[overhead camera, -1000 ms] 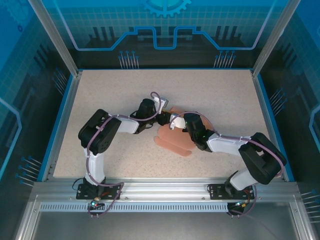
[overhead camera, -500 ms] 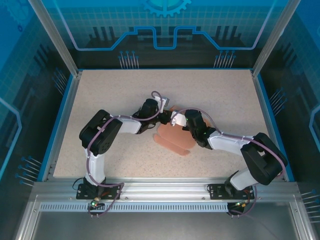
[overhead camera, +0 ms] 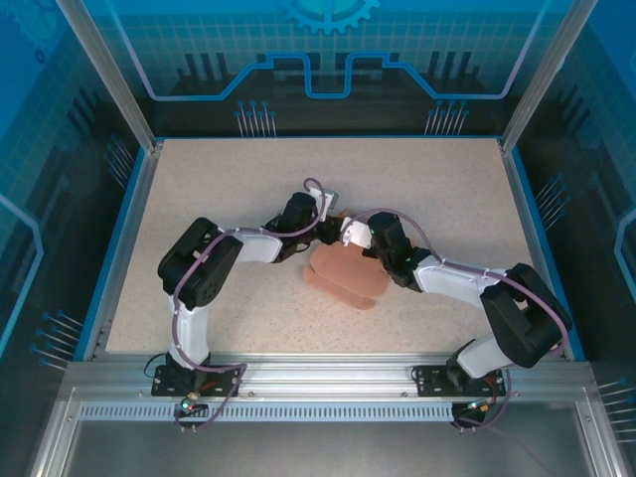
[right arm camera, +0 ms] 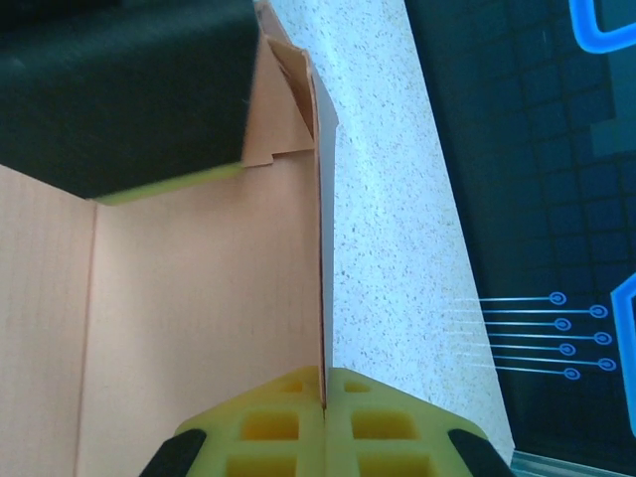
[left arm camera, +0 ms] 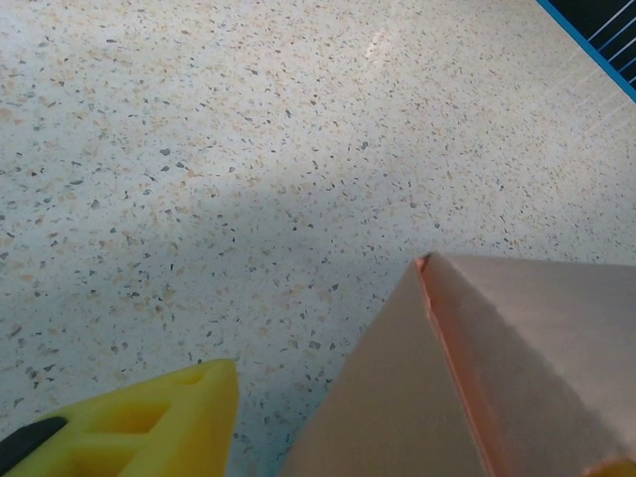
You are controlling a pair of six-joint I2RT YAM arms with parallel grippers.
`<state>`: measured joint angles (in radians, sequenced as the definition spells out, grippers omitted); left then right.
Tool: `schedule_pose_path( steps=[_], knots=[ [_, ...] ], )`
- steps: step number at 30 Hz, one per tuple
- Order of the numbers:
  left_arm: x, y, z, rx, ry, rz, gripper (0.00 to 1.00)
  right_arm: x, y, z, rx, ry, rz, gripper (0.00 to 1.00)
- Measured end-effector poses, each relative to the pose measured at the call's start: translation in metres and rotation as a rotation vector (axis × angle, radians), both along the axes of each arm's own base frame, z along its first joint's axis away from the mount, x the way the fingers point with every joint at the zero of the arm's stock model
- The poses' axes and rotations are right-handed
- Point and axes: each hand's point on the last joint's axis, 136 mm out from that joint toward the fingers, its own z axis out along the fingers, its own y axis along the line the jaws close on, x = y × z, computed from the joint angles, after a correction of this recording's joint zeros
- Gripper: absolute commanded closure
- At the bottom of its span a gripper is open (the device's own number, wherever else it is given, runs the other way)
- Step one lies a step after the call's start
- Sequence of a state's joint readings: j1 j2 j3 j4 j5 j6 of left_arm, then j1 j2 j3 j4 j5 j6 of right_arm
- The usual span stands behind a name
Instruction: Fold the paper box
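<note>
A speckled beige table (overhead camera: 219,189) sits inside a blue-lit enclosure whose back wall is printed with a gear and circuit lines. No words, brand or label can be read anywhere.

From above, the paper box (overhead camera: 343,276) lies near the middle of the table. It is a pink, partly folded sheet whose long axis slants from left down to the right. Both arms reach inward and meet at its far edge, the left gripper (overhead camera: 326,231) just beside the right gripper (overhead camera: 350,237). The flat remainder of the card spreads from them toward the arm bases.

On the left wrist, a folded corner of the paper box (left arm camera: 497,368) rises between the jaws. One yellow finger (left arm camera: 149,427) stands apart from the card, with a strip of table between them, so the left gripper (left arm camera: 383,447) looks released.

On the right wrist, the right gripper (right arm camera: 325,383) is clenched on a thin upright wall of the paper box (right arm camera: 199,328), its yellow pads (right arm camera: 268,427) pressed together on the card's edge. A dark block (right arm camera: 129,89) sits over the far corner.

I judge the next fold turns on that pinched wall: the right arm has the hold and the left is free on the wall's other side.
</note>
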<state>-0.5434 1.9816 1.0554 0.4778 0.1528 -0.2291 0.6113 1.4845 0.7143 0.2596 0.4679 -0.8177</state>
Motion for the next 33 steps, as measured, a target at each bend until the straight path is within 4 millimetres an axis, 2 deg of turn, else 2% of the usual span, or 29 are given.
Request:
schedule_pose_path(
  steps=[7, 15, 33],
  knots=[
    [-0.0026, -0.0039, -0.0004, 0.009, -0.001, -0.014, 0.66, -0.001, -0.0006, -0.0024, 0.003, 0.014, 0.001, 0.95],
    [-0.0029, -0.0057, -0.0009, 0.033, -0.016, -0.009, 0.75, -0.0013, 0.0002, -0.0026, 0.008, 0.018, 0.004, 0.96],
    [-0.0004, -0.0012, -0.002, 0.171, -0.062, 0.134, 0.92, -0.0011, 0.0051, 0.0005, 0.03, 0.017, 0.02, 0.96]
  ],
)
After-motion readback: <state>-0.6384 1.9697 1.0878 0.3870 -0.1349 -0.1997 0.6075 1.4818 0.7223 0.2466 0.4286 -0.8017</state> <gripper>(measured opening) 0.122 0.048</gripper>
